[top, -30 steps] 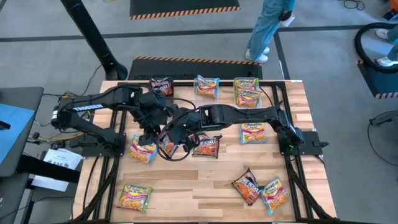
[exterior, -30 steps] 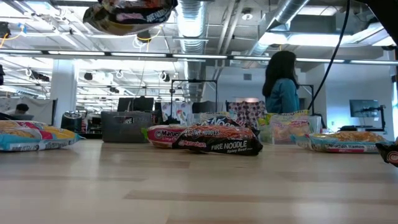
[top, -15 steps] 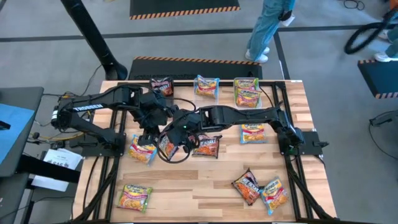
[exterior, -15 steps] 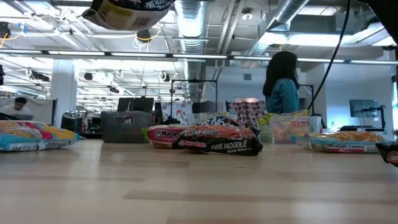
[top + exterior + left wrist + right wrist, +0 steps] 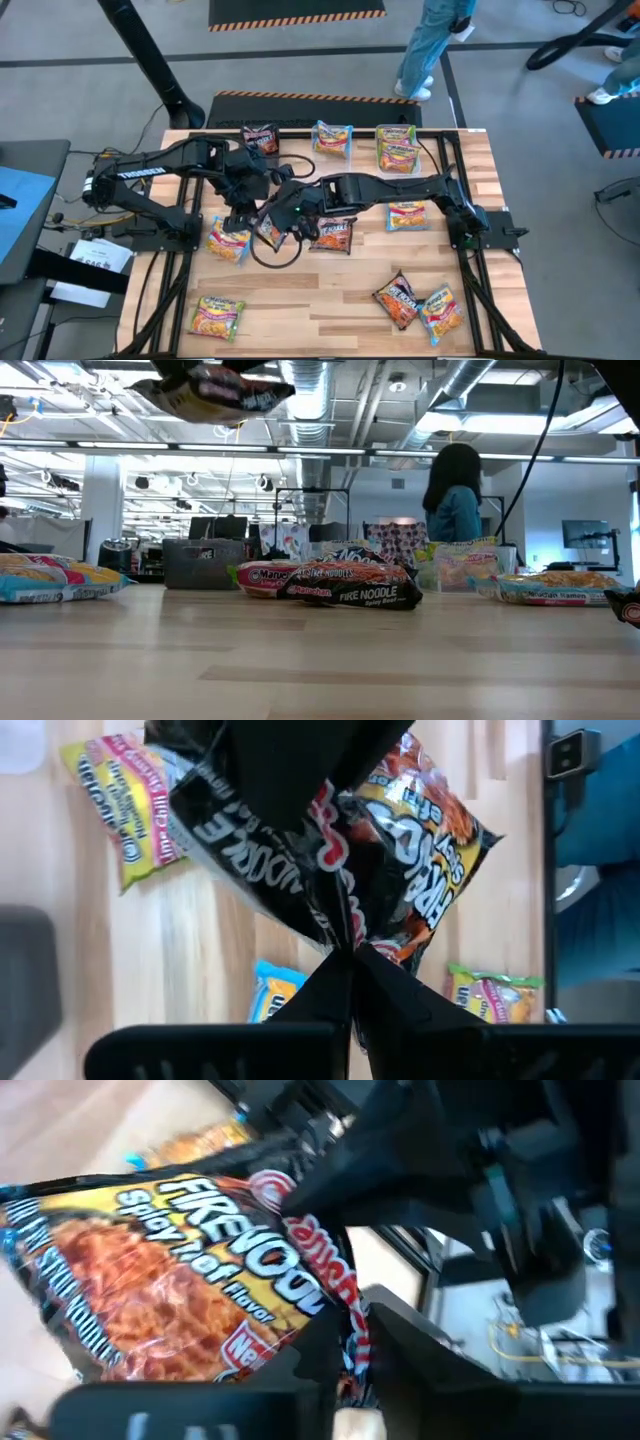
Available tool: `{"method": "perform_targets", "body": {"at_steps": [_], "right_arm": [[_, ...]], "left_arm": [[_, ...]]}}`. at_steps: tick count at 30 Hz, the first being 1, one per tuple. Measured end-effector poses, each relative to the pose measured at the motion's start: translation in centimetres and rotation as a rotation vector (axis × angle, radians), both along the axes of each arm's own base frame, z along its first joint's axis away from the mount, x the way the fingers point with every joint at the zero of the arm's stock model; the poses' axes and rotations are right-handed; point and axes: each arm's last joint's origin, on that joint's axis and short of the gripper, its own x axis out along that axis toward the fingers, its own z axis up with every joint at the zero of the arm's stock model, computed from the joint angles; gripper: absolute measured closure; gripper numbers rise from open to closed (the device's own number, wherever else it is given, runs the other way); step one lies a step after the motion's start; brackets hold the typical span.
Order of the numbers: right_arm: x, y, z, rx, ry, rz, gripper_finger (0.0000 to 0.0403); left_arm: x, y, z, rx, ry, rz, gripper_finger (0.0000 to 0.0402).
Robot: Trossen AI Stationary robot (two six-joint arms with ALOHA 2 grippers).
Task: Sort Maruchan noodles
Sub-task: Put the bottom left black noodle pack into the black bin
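Handover of dark packet above desk, mid-left.
Left hand is clamped on packet's crimped edge; right hand straddles other edge, whether gripping unclear. Right should release fully before left pulls away, avoiding tear.

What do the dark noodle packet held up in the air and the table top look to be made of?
Dark packet: thin, glossy printed plastic film, by its crinkles and highlights where the left pincer pinches its edge. Table top: light wood, apparently butcher-block, with visible plank seams and a smooth, slightly satin finish.
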Motion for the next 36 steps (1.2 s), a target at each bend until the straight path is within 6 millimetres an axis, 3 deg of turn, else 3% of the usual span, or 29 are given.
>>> {"method": "perform_targets", "body": {"at_steps": [12, 29, 36], "right_arm": [[-0.8, 0.0, -0.1, -0.168, 0.04, -0.199, 0.0253], [-2.2, -0.1, -1.2, -0.113, 0.13, -0.372, 0.0255], [-2.2, -0.1, -1.3, -0.097, 0.127, -0.38, 0.0255]], "left_arm": [[-0.6, 0.5, -0.4, 0.186, 0.09, 0.084, 0.0401], [-1.2, 1.7, -0.5, 0.293, 0.157, 0.208, 0.04], [-1.7, 1.5, -0.7, 0.22, 0.21, 0.227, 0.0356]]}}
